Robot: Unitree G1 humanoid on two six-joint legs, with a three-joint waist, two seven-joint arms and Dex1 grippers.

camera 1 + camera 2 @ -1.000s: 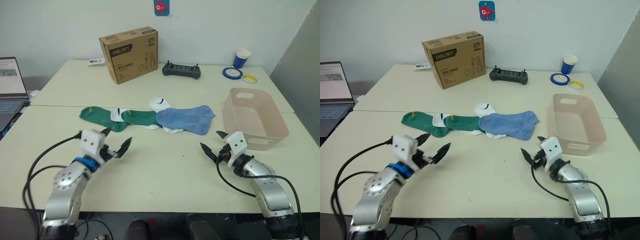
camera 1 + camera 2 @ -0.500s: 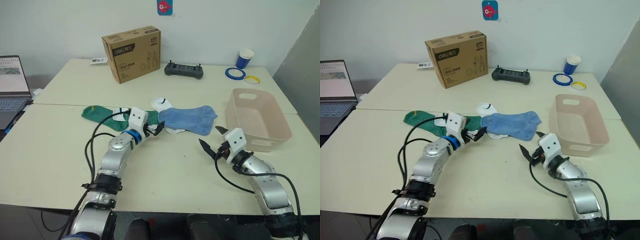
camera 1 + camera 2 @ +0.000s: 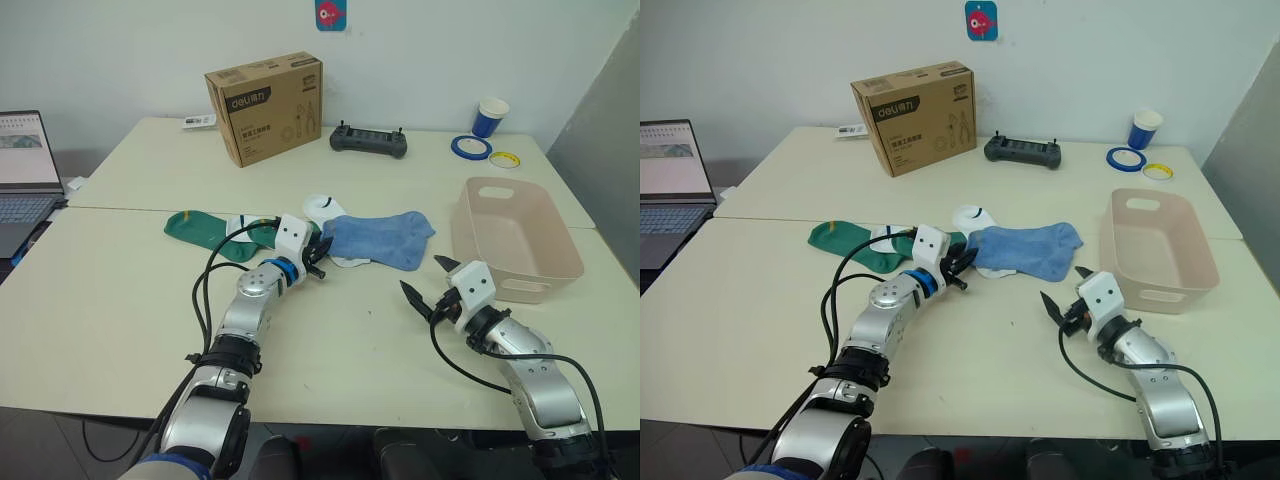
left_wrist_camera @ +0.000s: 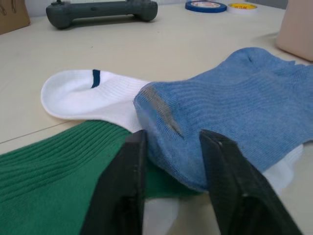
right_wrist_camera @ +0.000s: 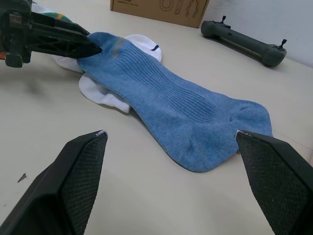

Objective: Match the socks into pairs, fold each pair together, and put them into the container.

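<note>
On the table, the left claw straddles the blue sock's cuff.

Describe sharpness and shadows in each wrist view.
Left wrist view: the blue sock shows crisp ribbing, while the left gripper fingers look soft. Right wrist view: the right gripper's fingers blur at close range, and a faint shadow lies under the left gripper.

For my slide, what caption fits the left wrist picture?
Two black fingers straddle the cuff edge of a blue sock lying over white and green socks.
</note>
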